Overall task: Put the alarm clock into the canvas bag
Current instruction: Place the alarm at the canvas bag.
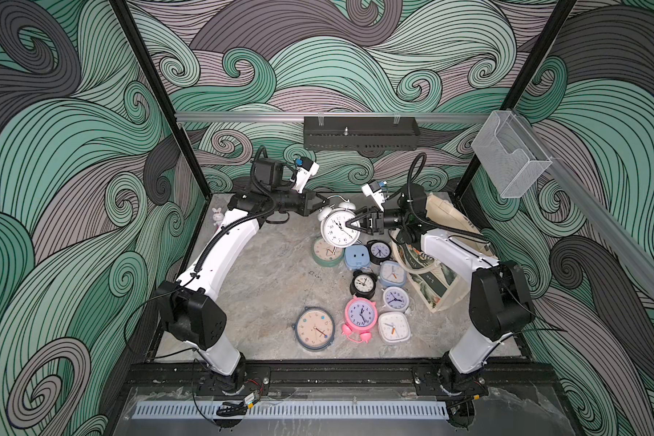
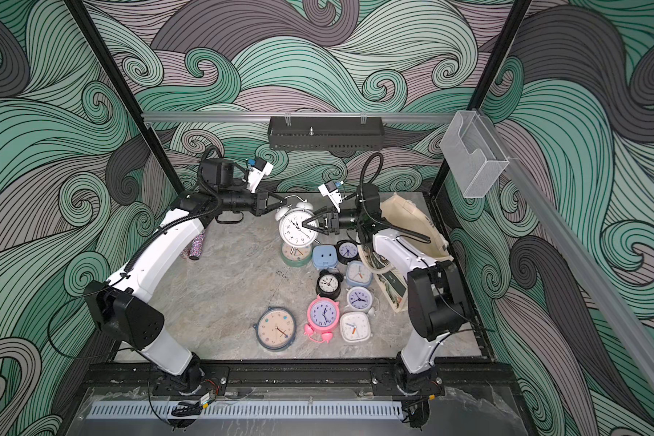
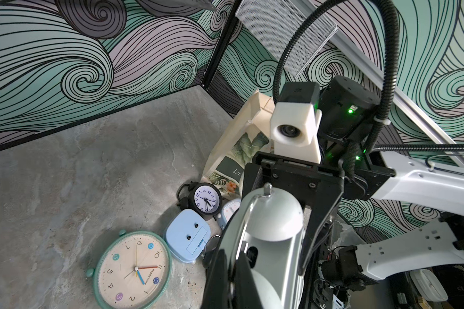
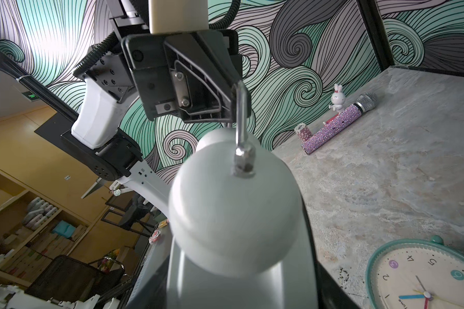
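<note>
The alarm clock [image 1: 337,231] sits between the left gripper [image 1: 325,204] and the right gripper [image 1: 351,222], above the table [image 1: 265,271]. The canvas bag [image 1: 454,217] lies behind the right gripper, under its arm. The other clocks [image 1: 363,283] lie on the table below both grippers, beside the bag.

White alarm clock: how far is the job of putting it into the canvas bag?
Done: the white alarm clock is off the table, hanging by its handle from the shut left gripper. In hand: the right gripper straddles its body; whether it grips is unclear. Remaining: carry it to the canvas bag and drop it inside.
</note>
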You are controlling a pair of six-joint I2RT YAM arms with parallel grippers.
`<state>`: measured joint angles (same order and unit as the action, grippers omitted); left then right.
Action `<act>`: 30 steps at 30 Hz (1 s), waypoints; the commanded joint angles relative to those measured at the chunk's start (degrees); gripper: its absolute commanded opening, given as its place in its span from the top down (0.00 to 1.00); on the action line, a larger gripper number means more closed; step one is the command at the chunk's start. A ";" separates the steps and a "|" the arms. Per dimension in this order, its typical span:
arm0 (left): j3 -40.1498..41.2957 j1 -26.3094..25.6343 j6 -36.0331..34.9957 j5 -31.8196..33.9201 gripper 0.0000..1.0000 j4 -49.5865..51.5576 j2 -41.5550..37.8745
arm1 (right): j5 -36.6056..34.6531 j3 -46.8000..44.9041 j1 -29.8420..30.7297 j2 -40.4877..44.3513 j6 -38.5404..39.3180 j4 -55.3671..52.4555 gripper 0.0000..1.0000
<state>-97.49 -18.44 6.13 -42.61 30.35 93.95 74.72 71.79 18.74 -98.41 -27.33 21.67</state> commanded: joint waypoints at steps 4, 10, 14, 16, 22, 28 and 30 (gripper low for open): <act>-4.17 0.42 0.20 0.83 1.00 -1.94 2.09 | 0.11 2.65 0.59 -0.69 -0.73 3.38 0.58; -5.18 0.42 0.02 1.79 0.93 -1.12 2.72 | -0.34 3.44 0.42 -0.95 -1.07 2.94 0.70; -6.66 0.44 0.93 4.26 0.46 -0.32 2.87 | -1.59 4.12 -0.10 -0.90 -1.85 2.94 0.77; -8.14 0.42 2.03 7.17 0.19 0.52 2.34 | -2.28 4.88 -0.44 -0.77 -2.66 2.94 0.80; -15.96 0.39 9.71 18.23 0.01 9.73 -0.52 | -6.66 8.89 -1.47 -0.03 -4.68 0.03 0.84; -7.77 -0.01 13.05 20.21 0.01 15.35 -11.41 | -13.33 14.77 -3.14 2.99 -6.36 -8.07 0.87; -1.75 0.07 13.34 19.37 0.01 15.23 -16.92 | -16.74 16.19 -4.12 4.79 -6.89 -12.62 0.88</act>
<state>-103.74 -18.39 17.34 -24.18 41.17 83.20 63.42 84.62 15.75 -98.72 -33.34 13.13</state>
